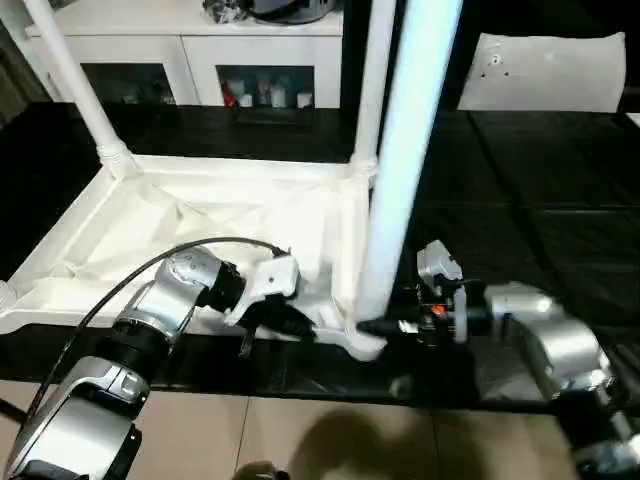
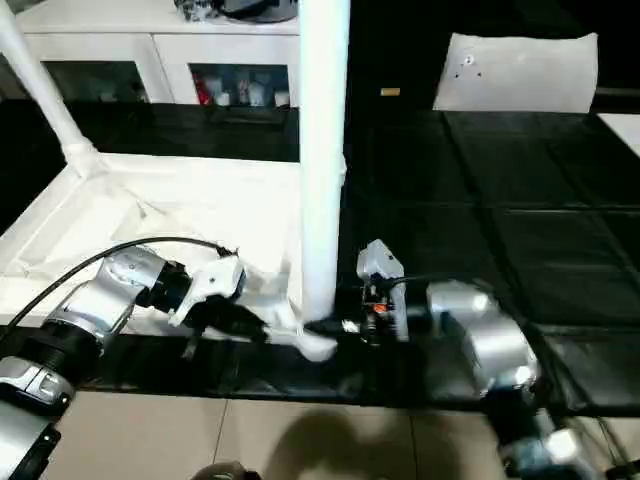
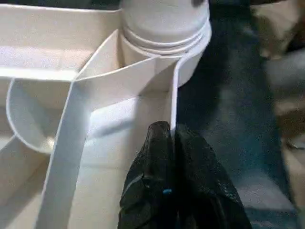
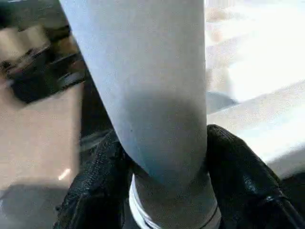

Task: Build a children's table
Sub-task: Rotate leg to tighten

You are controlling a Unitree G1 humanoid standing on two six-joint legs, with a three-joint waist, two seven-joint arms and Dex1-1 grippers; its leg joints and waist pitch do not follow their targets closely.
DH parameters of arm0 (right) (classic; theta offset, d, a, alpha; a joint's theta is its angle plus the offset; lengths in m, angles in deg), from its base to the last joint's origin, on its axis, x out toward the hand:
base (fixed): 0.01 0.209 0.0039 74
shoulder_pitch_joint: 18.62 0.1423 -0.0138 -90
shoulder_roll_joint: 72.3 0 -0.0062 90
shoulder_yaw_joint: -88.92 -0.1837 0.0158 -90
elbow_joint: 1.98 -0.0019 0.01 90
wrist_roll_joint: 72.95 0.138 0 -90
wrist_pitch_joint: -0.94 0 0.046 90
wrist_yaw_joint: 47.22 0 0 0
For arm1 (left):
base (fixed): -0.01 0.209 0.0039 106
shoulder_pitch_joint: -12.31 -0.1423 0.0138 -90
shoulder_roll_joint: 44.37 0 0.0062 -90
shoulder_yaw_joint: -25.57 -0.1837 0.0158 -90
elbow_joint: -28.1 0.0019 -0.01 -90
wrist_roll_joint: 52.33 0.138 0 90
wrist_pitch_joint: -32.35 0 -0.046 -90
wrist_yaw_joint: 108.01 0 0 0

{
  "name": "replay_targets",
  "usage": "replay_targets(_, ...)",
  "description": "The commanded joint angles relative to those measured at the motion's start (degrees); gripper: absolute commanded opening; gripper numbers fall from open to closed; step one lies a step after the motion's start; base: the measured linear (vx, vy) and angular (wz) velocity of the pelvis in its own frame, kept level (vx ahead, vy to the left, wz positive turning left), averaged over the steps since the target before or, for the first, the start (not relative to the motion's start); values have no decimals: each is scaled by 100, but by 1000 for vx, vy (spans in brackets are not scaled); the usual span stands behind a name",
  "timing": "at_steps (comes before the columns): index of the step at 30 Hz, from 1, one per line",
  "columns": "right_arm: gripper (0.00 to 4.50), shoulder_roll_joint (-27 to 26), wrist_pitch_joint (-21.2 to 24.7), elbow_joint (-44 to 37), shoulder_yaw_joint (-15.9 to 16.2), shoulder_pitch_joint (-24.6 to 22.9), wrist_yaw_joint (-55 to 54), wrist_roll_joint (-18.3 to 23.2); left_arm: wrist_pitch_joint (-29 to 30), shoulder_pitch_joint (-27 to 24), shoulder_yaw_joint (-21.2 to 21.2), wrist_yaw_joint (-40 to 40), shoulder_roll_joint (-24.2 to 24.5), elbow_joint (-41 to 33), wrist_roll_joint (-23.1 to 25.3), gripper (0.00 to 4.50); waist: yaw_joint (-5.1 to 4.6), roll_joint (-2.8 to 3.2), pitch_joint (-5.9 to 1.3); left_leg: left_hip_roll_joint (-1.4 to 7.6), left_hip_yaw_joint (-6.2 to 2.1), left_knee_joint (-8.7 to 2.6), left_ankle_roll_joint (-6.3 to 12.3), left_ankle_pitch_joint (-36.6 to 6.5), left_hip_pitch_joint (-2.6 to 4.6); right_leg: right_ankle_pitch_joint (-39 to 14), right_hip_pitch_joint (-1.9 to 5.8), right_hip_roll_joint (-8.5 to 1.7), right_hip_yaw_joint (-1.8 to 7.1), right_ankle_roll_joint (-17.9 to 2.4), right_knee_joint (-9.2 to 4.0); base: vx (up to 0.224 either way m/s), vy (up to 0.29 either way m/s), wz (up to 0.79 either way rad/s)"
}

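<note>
The white tabletop (image 1: 200,215) lies underside up on the black work table, with ribs and corner sockets showing. Two white legs stand in its far sockets, one at the far left (image 1: 75,80) and one at the far right (image 1: 372,80). A third leg (image 1: 405,150) stands upright in the near right socket (image 1: 365,345). My right gripper (image 1: 372,327) comes in from the right, and its black fingers (image 4: 233,157) press both sides of that leg just above the socket. My left gripper (image 3: 170,131) is shut on the thin rim wall of the tabletop beside the same corner.
A white glass-door cabinet (image 1: 200,60) stands behind the table. A white sheet (image 1: 545,72) lies at the back right. The near right corner sits close to the work table's front edge, with tan floor (image 1: 300,430) below. A black cable (image 1: 150,265) arcs over my left forearm.
</note>
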Motion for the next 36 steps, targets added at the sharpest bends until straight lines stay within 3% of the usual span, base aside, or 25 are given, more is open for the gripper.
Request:
replay_targets(1, 202, -448, 114, -90, 171, 58, -705, -110, 347, 108, -66, 510, -417, -26, -21, 0, -51, -78, -303, 395, -154, -474, 45, -1395, 68, -2607, 231, -475, 342, -766, -564, 0, 0, 0)
replay_targets(3, 199, -1038, 359, 11, 34, 209, -1816, -325, 869, 207, 74, 1145, -774, -40, -21, 0, -170, -59, -271, 369, -205, -509, -102, -1701, 63, -3100, 241, -469, 301, -567, -619, 0, 0, 0)
replay_targets(5, 199, -1329, 455, 79, -21, 309, -2241, -360, 1086, 277, 175, 1523, -973, -1, -30, 0, -265, -71, -280, 351, -231, -509, -157, -1885, 79, -3266, 244, -470, 276, -462, -654, 0, 0, 0)
replay_targets(7, 199, -1592, 532, 203, -123, 423, -2720, -435, 1229, 352, 304, 1926, -1135, 59, -25, 0, -335, -66, -295, 356, -235, -522, -80, -1796, 53, -2986, 264, -469, 292, -514, -652, 0, 0, 0)
replay_targets(9, 199, -1908, 639, 368, -214, 575, -3340, -578, 1405, 447, 479, 2470, -1347, 119, -21, 0, -436, -64, -321, 354, -209, -512, -48, -1602, 33, -2342, 259, -440, 317, -766, -592, 0, 0, 0)
replay_targets(13, 199, -2165, 402, 438, -112, 607, -3621, -737, 1595, 431, 608, 2875, -1599, -66, 1, 0, -411, -65, -346, 334, -163, -466, 173, -1245, 24, -1906, 279, -448, 340, -918, -573, 0, 0, 0)
replay_targets(16, 268, -2222, 255, 307, -107, 482, -3634, -786, 1667, 347, 574, 2845, -1619, -255, 50, 0, -386, -68, -385, 338, -147, -433, 354, -743, -29, -1156, 312, -438, 340, -1066, -487, 0, 0, 0)
replay_targets(20, 297, -1968, 88, 81, -166, 288, -3372, -720, 1465, 227, 514, 2675, -1412, -341, 73, 0, -392, -36, -379, 366, -151, -438, 448, -776, -12, -981, 316, -428, 330, -1188, -469, 0, 0, 0)
replay_targets(27, 370, -1175, -331, -157, -167, 39, -2388, -641, 953, 36, 366, 1919, -933, -412, 102, 0, -389, -51, -382, 372, -146, -426, 561, -775, -30, -699, 351, -434, 338, -1294, -431, 0, 0, 0)
replay_targets(32, 405, -500, -514, -156, -89, 11, -1293, -497, 308, -87, 131, 890, -446, -406, 30, 0, -374, -58, -364, 373, -147, -433, 529, -1013, -27, -1113, 360, -438, 335, -1227, -467, 0, 0, 0)
replay_targets(33, 405, -403, -543, -120, -73, 39, -1128, -477, 178, -90, 80, 744, -362, -375, 49, 0, -360, -25, -359, 390, -145, -438, 507, -1079, 2, -1169, 324, -435, 339, -1230, -478, 0, 0, 0)
replay_targets(35, 405, -179, -592, -40, -21, 101, -679, -391, -51, -94, -16, 367, -206, -318, 53, 0, -341, -72, -358, 392, -136, -438, 504, -1096, -2, -1187, 333, -423, 337, -1226, -479, 0, 0, 0)
replay_targets(36, 405, -132, -602, -25, -7, 113, -577, -371, -76, -93, -29, 294, -180, -311, 48, 0, -327, -63, -358, 399, -130, -436, 498, -1096, 5, -1192, 320, -431, 344, -1240, -464, 0, 0, 0)
